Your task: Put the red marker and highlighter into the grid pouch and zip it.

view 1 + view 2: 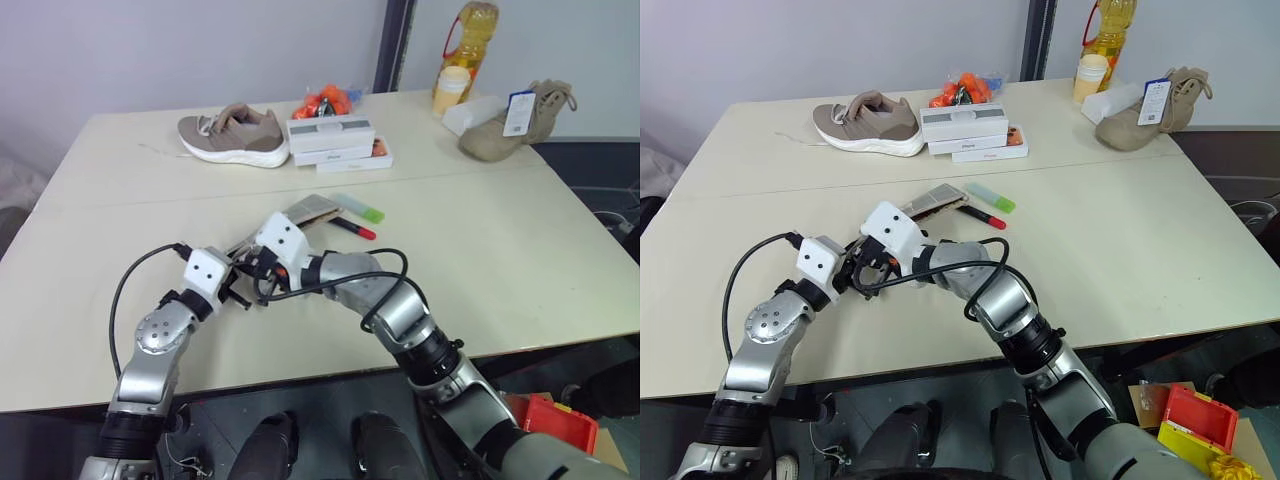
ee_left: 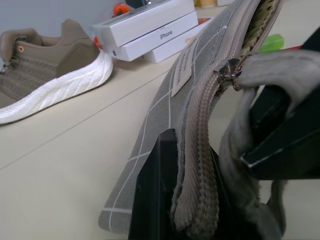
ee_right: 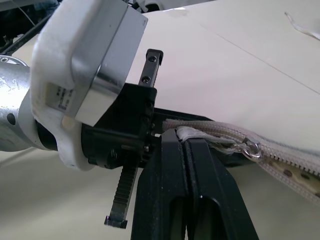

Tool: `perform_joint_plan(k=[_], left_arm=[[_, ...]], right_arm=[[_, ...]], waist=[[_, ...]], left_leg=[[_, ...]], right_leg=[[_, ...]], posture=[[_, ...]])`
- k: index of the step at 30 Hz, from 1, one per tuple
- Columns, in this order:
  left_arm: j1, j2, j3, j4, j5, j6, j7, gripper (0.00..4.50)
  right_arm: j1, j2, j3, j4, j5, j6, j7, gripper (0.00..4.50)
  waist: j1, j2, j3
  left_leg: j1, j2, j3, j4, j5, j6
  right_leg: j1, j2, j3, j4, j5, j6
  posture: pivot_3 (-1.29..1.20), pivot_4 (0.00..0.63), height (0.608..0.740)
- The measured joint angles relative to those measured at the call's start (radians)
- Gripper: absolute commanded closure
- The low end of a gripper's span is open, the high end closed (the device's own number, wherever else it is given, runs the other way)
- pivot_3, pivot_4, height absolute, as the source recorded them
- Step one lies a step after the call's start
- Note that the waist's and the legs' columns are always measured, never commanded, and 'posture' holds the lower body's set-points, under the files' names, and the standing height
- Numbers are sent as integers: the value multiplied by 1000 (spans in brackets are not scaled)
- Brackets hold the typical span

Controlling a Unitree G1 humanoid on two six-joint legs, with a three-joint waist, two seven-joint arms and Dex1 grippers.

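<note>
The grid pouch (image 2: pixel 165 115) is grey with white lines and a small label, and it lies mid-table. My left gripper (image 1: pixel 241 289) is shut on its near end. My right gripper (image 3: pixel 186 145) reaches in from the right and is shut on the grey cord pull (image 2: pixel 235 150) beside the left fingers. The zipper slider (image 2: pixel 230 69) sits partway along. The teeth between it and the left gripper are closed. Past it the pouch gapes and shows a dotted lining. The red marker (image 1: pixel 352 229) and the pale green highlighter (image 1: pixel 358 207) lie on the table just beyond the pouch's far end.
A beige sneaker (image 1: pixel 235 135) and stacked white boxes (image 1: pixel 335 140) stand at the back of the cream table (image 1: pixel 520 260), with orange items (image 1: pixel 325 100) behind them. An oil bottle (image 1: pixel 465 50) and a tan boot (image 1: pixel 520 120) sit far right.
</note>
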Motion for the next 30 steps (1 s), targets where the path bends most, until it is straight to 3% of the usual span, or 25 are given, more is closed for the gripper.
perform_joint_plan(k=[2,9,14,22,26,30], left_arm=[[-4,-1,0,2,8,10,15,4500],[-18,26,65,53,53,20,105,4500],[-30,43,83,95,65,25,126,4500],[-39,36,73,123,82,23,126,4500],[-39,34,71,123,82,22,126,4500],[-36,32,71,123,82,14,126,4500]], right_arm=[[2,-19,-9,-18,10,13,13,3670],[26,-204,-160,-37,-1,24,-3,108],[29,-287,-233,113,-51,-54,-44,108],[-2,-276,-271,383,-79,-162,-63,108],[-9,-252,-281,445,-81,-201,-76,1896],[-8,-246,-281,442,-81,-209,-76,4039]], waist=[[0,0,0],[15,0,0],[19,0,0],[18,0,0],[19,0,0],[20,0,0]], left_leg=[[0,0,0,0,0,0],[0,0,0,0,0,0],[0,0,1,0,0,0],[0,0,2,0,0,0],[0,0,2,0,0,0],[0,0,2,0,0,0]], right_leg=[[0,0,0,0,0,0],[0,0,0,0,0,0],[0,0,0,-1,0,0],[1,0,0,-1,0,0],[1,0,0,-1,0,0],[1,0,0,-1,0,0]], posture=[[0,150,740],[0,150,740],[0,150,740],[0,150,740],[0,150,740],[0,150,740]])
